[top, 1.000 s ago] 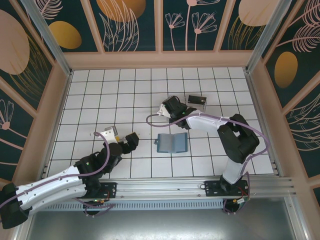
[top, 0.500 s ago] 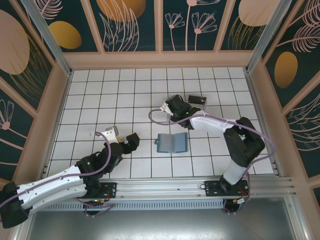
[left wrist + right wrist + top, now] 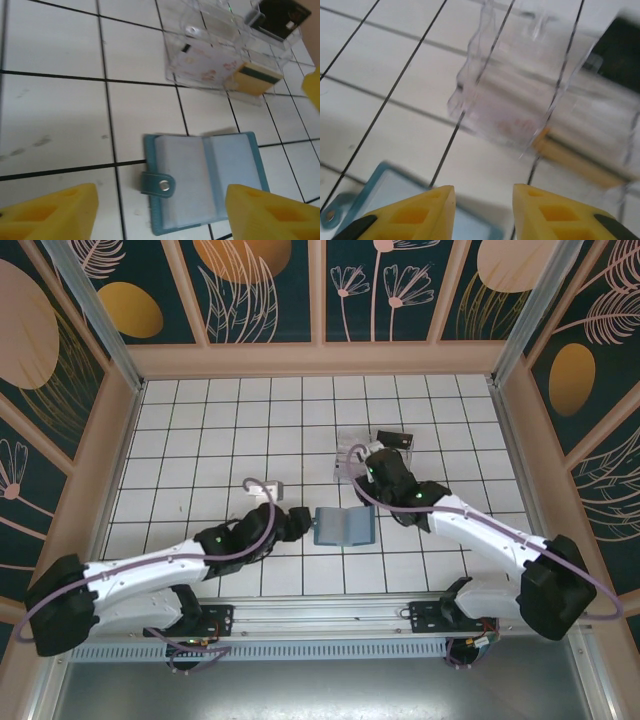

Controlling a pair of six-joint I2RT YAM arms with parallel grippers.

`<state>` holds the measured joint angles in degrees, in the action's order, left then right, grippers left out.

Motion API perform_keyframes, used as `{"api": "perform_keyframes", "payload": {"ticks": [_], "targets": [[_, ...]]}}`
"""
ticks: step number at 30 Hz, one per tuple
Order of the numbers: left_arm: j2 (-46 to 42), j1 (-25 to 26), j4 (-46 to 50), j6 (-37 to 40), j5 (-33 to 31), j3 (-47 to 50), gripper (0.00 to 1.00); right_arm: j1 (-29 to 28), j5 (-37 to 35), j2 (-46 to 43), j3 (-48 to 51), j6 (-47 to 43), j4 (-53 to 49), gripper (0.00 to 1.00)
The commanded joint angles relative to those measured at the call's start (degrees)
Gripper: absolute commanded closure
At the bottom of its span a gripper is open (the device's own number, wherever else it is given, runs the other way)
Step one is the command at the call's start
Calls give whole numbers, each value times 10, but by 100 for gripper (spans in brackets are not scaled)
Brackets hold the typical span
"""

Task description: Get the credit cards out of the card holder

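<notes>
The card holder (image 3: 343, 526) lies open on the white tiles, a teal two-panel wallet with pale sleeves and a snap strap (image 3: 160, 185). I cannot tell whether credit cards sit in its sleeves. My left gripper (image 3: 303, 523) is at the holder's left edge. In the left wrist view the left gripper (image 3: 160, 220) is open, its yellow fingers standing either side of the card holder (image 3: 205, 177) without touching it. My right gripper (image 3: 372, 472) hovers between the holder's far edge and a clear plastic box. The right gripper (image 3: 484, 210) is open and holds nothing.
The clear plastic box (image 3: 352, 458) sits just behind the holder, with a tan, green-striped card (image 3: 255, 80) inside it. A small black card (image 3: 394, 440) lies in the box's back right compartment. Wooden walls (image 3: 320, 360) ring the tiled floor.
My left arm has reached right to the card holder's edge and its jaws have narrowed. My right gripper has swung nearer, to the box's front side, also narrowing.
</notes>
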<state>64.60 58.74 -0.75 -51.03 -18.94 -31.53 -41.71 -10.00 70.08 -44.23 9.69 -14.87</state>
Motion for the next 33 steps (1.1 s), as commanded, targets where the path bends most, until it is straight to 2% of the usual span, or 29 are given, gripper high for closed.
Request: {"api": "perform_keyframes", "payload": {"ticks": [1, 7, 12, 16, 24, 33], "targets": [[36, -3, -33, -3, 69, -25, 41, -4, 88, -21, 49, 147, 19, 66], [104, -3, -73, -28, 116, -42, 65, -2, 120, -13, 116, 197, 57, 70], [155, -3, -69, -32, 129, -69, 65, -1, 108, 10, 143, 221, 62, 71], [188, -3, -43, -25, 116, -94, 65, 0, 94, 15, 156, 231, 64, 71], [237, -4, -5, -16, 92, -124, 66, 0, 94, 41, 156, 232, 70, 71], [276, -11, -6, -17, 105, -129, 66, 0, 112, 77, 168, 236, 101, 71]]}}
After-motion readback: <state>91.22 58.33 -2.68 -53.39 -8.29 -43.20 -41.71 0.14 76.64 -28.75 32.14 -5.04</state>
